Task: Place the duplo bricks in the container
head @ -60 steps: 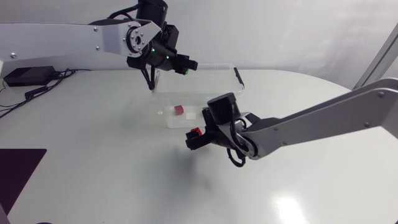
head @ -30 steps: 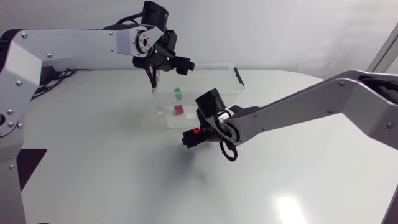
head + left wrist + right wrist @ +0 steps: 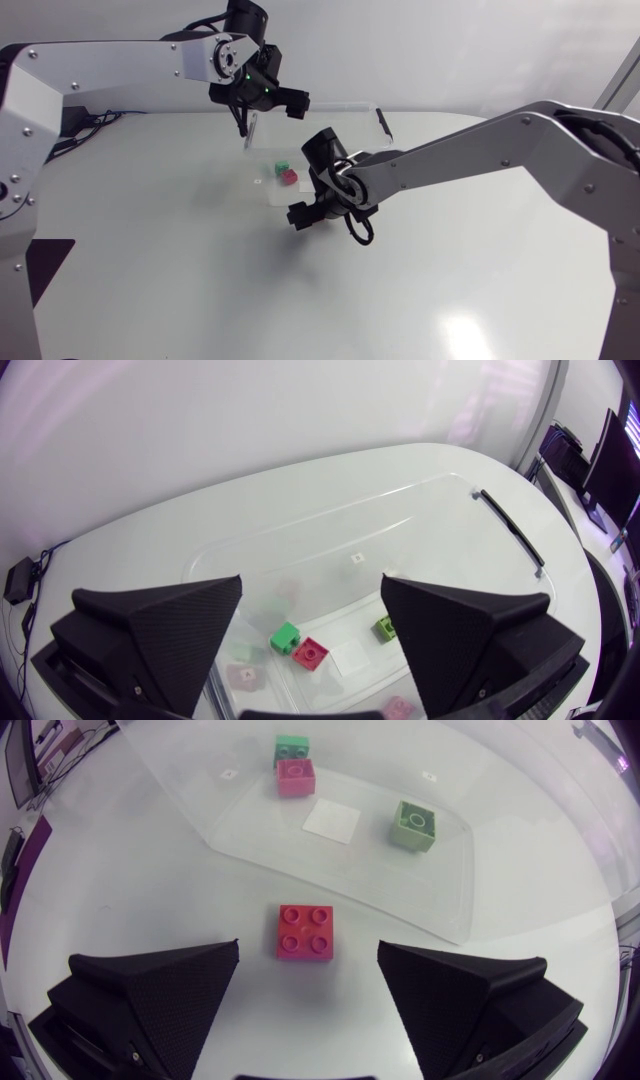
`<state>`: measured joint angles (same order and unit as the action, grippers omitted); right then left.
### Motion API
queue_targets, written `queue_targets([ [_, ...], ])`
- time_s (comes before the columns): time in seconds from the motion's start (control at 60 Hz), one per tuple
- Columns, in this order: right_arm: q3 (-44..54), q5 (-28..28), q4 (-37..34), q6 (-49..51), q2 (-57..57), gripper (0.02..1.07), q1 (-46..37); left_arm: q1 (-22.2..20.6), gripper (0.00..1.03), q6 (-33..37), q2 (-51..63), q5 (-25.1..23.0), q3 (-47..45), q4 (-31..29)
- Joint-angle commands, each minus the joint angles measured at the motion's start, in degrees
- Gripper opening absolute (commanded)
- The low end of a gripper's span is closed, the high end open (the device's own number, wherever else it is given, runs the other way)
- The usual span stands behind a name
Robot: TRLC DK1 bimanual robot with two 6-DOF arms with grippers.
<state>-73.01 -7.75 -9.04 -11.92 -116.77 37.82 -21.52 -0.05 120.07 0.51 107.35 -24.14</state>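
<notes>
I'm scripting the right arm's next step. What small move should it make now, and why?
Probably ease the right jaws a little further down around the red brick before closing. The brick lies flat on the table, just outside the container, centred between the tips of the open jaws. There is a gap on each side, so neither one touches it yet.

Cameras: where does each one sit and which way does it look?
Head view: fixed above the table, looking down on the container, the left arm and right arm at the sides.
Left wrist view: on the left arm's last link, looking down into the container; the open left gripper shows.
Right wrist view: on the right arm's last link, looking down at a red brick on the table beside the container; the open right gripper shows.
Shared: both wrist views see the container's green brick and pale green brick.
</notes>
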Motion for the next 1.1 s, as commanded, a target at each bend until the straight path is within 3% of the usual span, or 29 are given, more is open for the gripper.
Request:
queue_targets([
  [0.0,-2.3,-0.4,-2.8,-2.3,-2.4,1.02,0.5,0.3,0.99,-1.1,-3.4,0.4,-0.8,-0.7],
  [0.183,-7.8,-0.3,-9.9,-3.5,-4.9,1.02,0.6,0.8,0.99,-0.9,-5.5,0.2,-0.9,-2.4],
  [0.45,-13.0,-0.3,-14.7,-5.1,-7.4,0.94,1.1,1.8,0.99,-0.5,-8.8,-0.9,-2.8,-2.8],
  [0.55,-15.1,-0.3,-17.5,-5.4,-8.2,0.82,1.3,2.3,0.99,-0.4,-9.5,-1.0,-2.9,-2.9],
  [1.083,-25.5,1.0,-28.6,-7.2,-14.2,0.63,0.1,2.8,0.99,0.1,-11.9,-2.5,-4.6,-3.6],
])
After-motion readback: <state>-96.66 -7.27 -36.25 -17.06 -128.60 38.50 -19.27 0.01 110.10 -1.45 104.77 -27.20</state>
